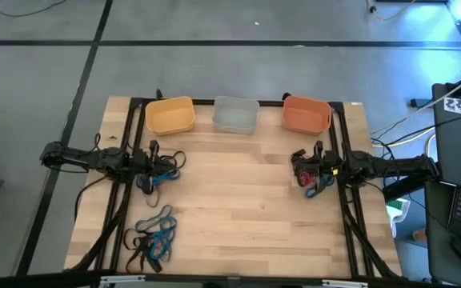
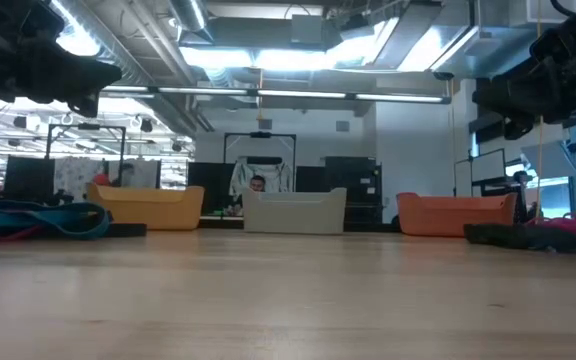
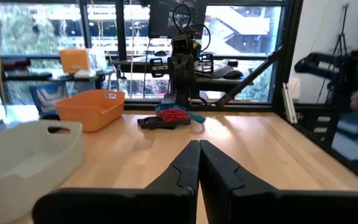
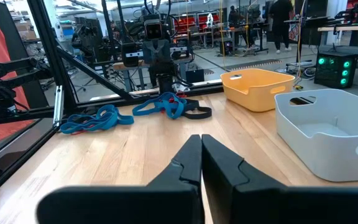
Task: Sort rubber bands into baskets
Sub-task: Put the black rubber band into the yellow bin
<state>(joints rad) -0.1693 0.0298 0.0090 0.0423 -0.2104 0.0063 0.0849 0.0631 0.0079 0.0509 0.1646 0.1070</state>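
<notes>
From above, the yellow basket (image 1: 170, 115), grey basket (image 1: 235, 114) and orange basket (image 1: 306, 114) line the worktop's (image 1: 238, 208) far edge; rubber bands (image 1: 154, 238) lie near its left front corner. Wrist views — left gripper (image 3: 199, 163) and right gripper (image 4: 201, 158) clenched, holding nothing.

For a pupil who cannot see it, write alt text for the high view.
Three baskets, yellow, pale grey and orange, line the wooden table's far edge. Rubber bands lie in piles under the shut left claw, under the shut right claw, and at the near left.
</notes>
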